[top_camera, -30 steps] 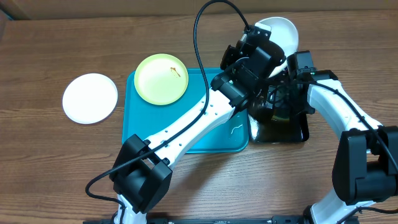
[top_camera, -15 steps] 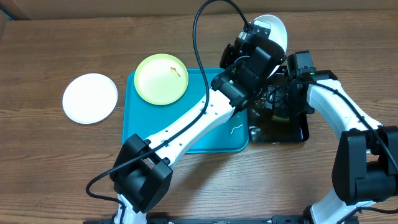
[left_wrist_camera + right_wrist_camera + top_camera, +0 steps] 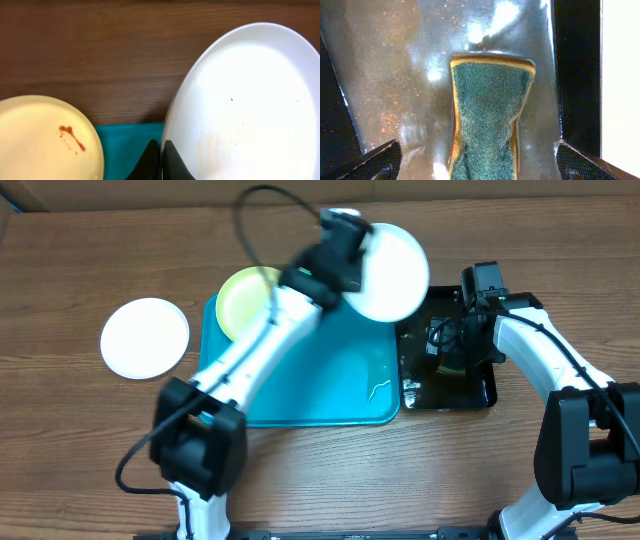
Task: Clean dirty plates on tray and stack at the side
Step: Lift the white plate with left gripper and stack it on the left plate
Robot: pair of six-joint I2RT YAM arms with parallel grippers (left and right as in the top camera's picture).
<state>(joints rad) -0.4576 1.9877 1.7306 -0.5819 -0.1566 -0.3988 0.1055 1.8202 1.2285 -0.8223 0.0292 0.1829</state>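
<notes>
The left gripper is pinched shut on the lower rim of a white plate, its two fingertips pressed close together with the rim between them. In the overhead view this plate hangs in the air, tilted, over the upper right corner of the blue tray, and the arm holding it is blurred. A faint brownish streak shows near the gripped edge. To the lower left in the wrist view, the yellow-green plate lies on the tray with a brown smear on it. A second white plate rests on the table at the left of the frame, apart from the tray.

The right gripper hovers with its jaws spread wide over a green sponge lying in the wet black tray, gripping nothing.

The held plate seems to be in transit to the stack. The next move calls for lowering it flat and centred onto the second white plate before letting go. The yellow-green plate is not yet cleaned.
</notes>
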